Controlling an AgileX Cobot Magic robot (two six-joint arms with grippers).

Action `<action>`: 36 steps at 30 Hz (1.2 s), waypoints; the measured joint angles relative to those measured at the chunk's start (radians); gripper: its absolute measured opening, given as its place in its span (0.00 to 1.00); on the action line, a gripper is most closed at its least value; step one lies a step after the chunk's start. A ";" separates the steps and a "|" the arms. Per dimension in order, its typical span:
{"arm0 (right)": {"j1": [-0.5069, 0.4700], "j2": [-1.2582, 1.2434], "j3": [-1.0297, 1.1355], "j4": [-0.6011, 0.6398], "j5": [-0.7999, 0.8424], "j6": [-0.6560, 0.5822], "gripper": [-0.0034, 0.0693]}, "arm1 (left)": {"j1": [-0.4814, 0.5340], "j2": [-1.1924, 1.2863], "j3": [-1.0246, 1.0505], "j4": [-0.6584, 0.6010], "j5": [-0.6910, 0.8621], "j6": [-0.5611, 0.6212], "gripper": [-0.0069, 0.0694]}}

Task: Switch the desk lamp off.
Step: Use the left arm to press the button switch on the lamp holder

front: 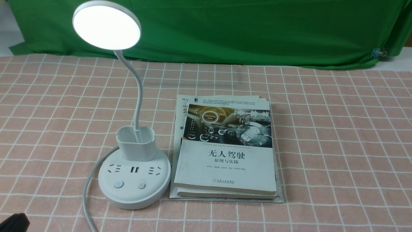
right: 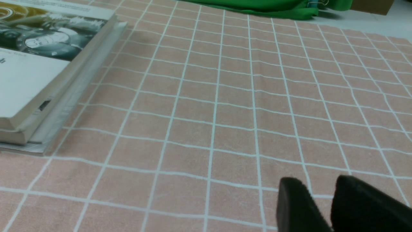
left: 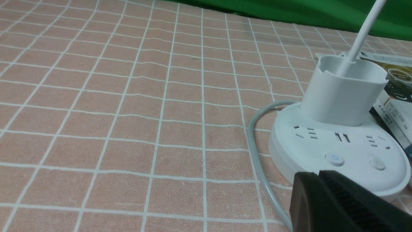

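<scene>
The desk lamp stands at the left of the table, its round head (front: 106,24) lit. Its bendy neck (front: 139,93) rises from a cup holder (front: 136,143) on the round base (front: 134,190). The base has sockets and two buttons: a blue-lit one (front: 118,184) and a plain one (front: 141,185). My left gripper (left: 318,174) has its jaws together and empty, well to the left of the base and in front of it. It shows as a dark corner in the front view (front: 14,222). My right gripper (right: 322,187) is slightly open and empty above bare cloth.
A stack of books (front: 225,148) lies right beside the lamp base; it also shows in the right wrist view (right: 38,83). The lamp's grey cable (front: 86,193) curves off the back left of the base. A green cloth (front: 241,29) hangs behind the pink checked tablecloth (front: 338,145).
</scene>
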 joint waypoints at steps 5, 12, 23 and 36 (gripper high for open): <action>0.000 0.000 0.000 0.000 0.000 0.000 0.38 | 0.000 0.000 0.000 -0.078 -0.058 -0.025 0.10; 0.000 0.000 0.000 0.000 0.000 0.000 0.38 | 0.000 0.000 0.000 -0.388 -0.198 -0.074 0.10; 0.000 0.000 0.000 0.000 0.000 0.000 0.38 | 0.000 0.000 0.000 -0.442 -0.405 -0.071 0.10; 0.000 0.000 0.000 0.000 0.000 0.000 0.38 | 0.000 0.031 -0.157 -0.358 -0.212 -0.193 0.10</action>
